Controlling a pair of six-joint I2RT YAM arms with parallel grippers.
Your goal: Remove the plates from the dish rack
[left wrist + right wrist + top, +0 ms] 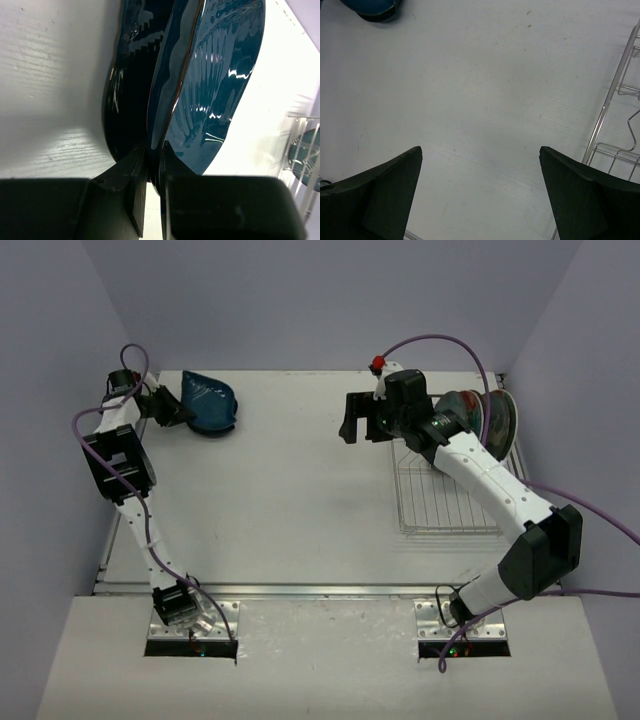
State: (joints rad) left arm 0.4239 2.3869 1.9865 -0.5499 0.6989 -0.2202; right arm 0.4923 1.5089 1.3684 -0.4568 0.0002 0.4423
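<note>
Top view: the right gripper (352, 421), fingers spread wide, hangs left of the silver wire dish rack (450, 508). The round patterned plates (487, 418) stand on edge at the rack's far end, to this gripper's right.

Left wrist: the left gripper (154, 156) clamps a glossy teal plate (215, 75), perhaps against a second, darker one.

Right wrist: rack wire shows at the right edge.

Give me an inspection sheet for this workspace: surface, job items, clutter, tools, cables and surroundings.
Surface: white table, a few faint specks.
Job's things: dish rack at the right, its near rows bare; plates upright at its far end; teal plate at the far left, tilted, beside a darker plate.
Clutter: nothing seen.
Tools: left tool shut on the teal plate's rim; right tool open, holding nothing, over the table left of the rack.
Cables: purple cables loop off both arms.
Surroundings: plain lilac walls on three sides.
</note>
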